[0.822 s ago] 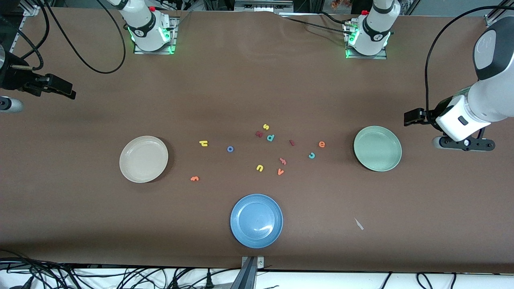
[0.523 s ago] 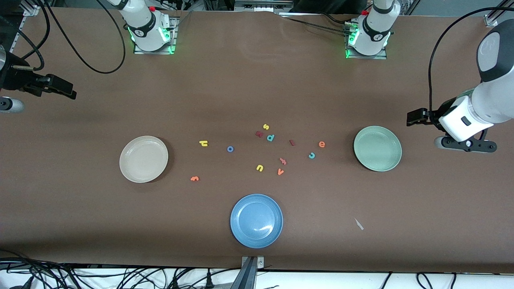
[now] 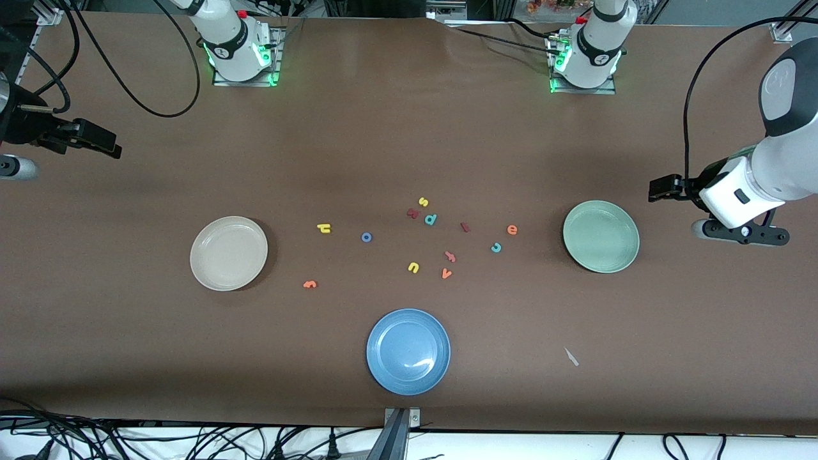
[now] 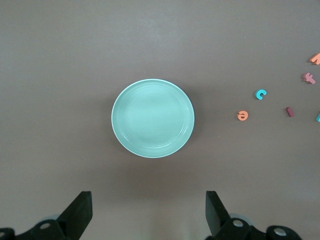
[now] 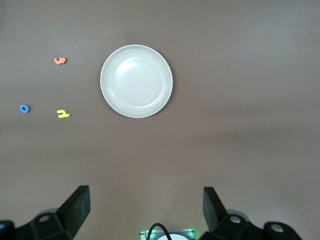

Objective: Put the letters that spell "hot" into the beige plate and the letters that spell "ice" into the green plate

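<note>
A robotics lab is shown: two white arm bases (image 3: 239, 48) with green lights are bolted at 12 o'clock on a brown desk (image 3: 409, 140), and tangled black cables (image 3: 128, 441) are seen along its 6 o'clock edge.

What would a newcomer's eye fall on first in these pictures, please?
Three plates stand out on the brown table: a beige plate toward the right arm's end, a green plate toward the left arm's end, and a blue plate nearest the front camera. Between the beige and green plates lies a scatter of tiny colored letters. The plates hold nothing.
</note>
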Motion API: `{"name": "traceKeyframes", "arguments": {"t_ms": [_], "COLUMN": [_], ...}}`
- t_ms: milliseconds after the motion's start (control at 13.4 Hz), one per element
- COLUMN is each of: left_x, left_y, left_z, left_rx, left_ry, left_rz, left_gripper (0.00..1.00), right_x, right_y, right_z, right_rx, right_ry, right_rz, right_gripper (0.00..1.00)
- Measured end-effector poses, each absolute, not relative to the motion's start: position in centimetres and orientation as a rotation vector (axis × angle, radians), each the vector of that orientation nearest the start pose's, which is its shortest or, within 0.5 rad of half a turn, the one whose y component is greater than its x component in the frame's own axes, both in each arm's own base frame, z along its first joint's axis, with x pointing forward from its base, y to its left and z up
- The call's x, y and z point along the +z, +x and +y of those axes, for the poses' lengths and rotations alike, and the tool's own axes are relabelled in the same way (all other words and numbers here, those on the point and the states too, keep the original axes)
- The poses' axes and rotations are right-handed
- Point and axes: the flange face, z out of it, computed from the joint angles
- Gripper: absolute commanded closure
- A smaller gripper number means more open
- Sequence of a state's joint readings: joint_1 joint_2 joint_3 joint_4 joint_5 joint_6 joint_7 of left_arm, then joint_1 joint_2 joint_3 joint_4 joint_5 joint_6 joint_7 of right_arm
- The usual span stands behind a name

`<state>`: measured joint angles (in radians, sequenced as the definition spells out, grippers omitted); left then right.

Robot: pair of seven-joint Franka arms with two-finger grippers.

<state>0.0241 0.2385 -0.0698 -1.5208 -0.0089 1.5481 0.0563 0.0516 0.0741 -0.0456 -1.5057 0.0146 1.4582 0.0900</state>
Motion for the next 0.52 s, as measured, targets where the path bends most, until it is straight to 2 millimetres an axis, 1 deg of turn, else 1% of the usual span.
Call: {"name": "traceKeyframes", "arguments": {"t_ms": [523], "left_x": [50.5], "left_y": [61.12], "left_z": [-2.48], "left_rx": [0.336], "left_ry": [-3.147], "left_rz": [0.161], "left_gripper": [0.01], "right_x": [60.35], "right_y": [56.3], "right_z": [0.21], "right_rx": [0.213], "right_ry": [-3.126], "right_rz": [0.144], "right_gripper": [0.0]}}
